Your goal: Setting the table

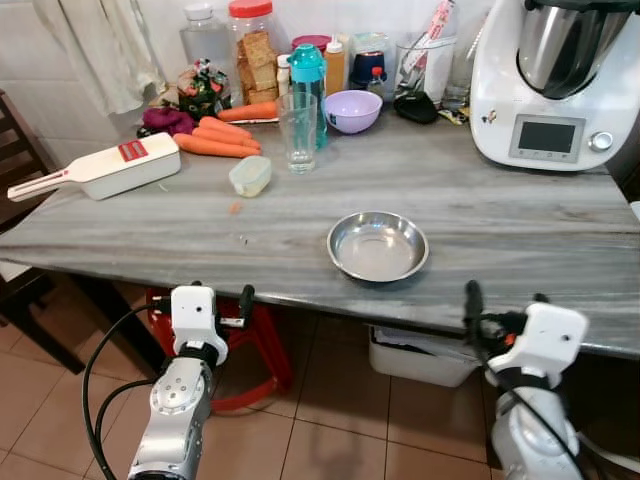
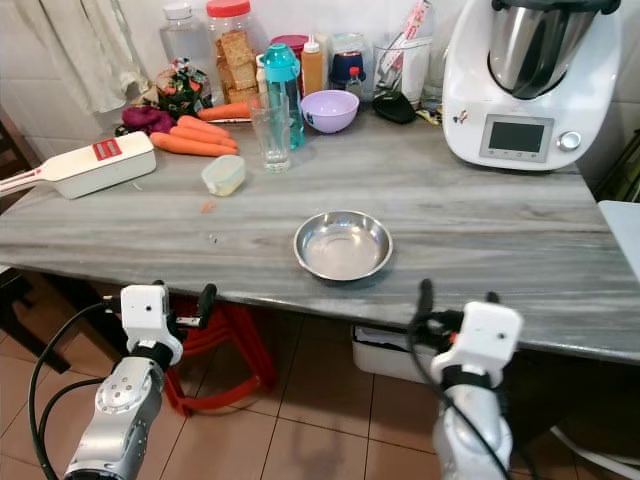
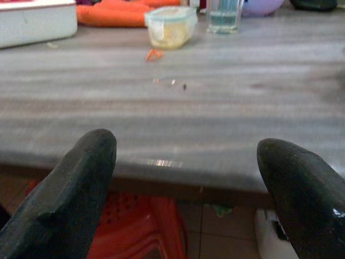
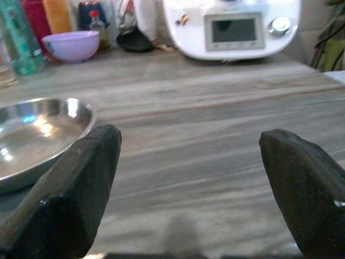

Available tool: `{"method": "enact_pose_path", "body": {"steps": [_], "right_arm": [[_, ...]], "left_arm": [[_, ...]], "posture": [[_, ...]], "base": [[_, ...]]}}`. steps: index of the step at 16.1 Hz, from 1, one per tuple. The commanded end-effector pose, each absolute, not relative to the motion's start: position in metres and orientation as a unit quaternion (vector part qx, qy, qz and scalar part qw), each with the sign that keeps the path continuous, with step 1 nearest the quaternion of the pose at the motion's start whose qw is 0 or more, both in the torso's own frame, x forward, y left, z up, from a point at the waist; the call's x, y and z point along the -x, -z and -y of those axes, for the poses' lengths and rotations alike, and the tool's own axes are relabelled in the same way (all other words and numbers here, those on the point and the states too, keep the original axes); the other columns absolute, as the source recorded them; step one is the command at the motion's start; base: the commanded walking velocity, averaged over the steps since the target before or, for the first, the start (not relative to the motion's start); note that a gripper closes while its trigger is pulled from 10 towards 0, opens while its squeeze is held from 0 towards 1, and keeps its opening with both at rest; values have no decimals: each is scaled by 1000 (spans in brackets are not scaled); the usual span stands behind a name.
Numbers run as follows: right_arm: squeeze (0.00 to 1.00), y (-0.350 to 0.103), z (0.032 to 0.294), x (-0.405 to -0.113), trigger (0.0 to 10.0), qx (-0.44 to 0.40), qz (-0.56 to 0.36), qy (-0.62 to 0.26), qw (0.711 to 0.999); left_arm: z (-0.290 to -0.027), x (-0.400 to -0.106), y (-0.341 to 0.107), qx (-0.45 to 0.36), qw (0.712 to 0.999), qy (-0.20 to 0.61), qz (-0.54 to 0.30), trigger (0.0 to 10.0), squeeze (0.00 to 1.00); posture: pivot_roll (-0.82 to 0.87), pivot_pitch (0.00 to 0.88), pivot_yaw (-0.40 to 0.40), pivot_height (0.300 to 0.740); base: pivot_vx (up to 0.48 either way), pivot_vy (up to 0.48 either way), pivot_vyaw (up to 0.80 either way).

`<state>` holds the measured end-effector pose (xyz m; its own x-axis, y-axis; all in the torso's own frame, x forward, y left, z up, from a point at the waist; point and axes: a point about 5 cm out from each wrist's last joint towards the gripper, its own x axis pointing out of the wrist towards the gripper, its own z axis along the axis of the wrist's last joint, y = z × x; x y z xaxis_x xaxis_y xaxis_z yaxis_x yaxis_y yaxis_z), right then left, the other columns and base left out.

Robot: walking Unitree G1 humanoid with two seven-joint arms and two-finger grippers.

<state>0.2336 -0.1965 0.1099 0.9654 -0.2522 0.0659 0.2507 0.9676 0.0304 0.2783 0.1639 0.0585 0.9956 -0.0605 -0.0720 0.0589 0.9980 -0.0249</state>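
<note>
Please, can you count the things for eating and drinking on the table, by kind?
Steel bowl: 1
Purple bowl: 1
Clear glass: 1
Teal bottle: 1
Small lidded container: 1
Total: 5

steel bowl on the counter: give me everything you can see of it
The steel bowl is a shallow, round dish of shiny metal with a low flared rim and a flat bottom. It looks empty and sits upright on the grey streaked counter, near the front edge and roughly midway between the two arms. Nothing touches it; the drinking glass and small lidded container stand apart, farther back. The right gripper, fingers open, hovers at the counter edge just to the bowl's right.
</note>
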Motion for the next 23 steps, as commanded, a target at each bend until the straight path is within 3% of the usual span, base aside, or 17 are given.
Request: {"method": "enact_pose_path", "body": {"steps": [1, 23], "right_arm": [[0, -110, 203, -236, 10000, -6, 41, 139, 989], [0, -112, 211, -244, 10000, -26, 40, 163, 985]], "left_arm": [[-169, -277, -55, 6, 998, 22, -50, 10000, 0], [-166, -276, -53, 1, 998, 40, -55, 10000, 0]], "posture": [[-33, 0, 72, 740], [-31, 0, 81, 740]], "base": [[-259, 0, 0], [-291, 0, 0]]}}
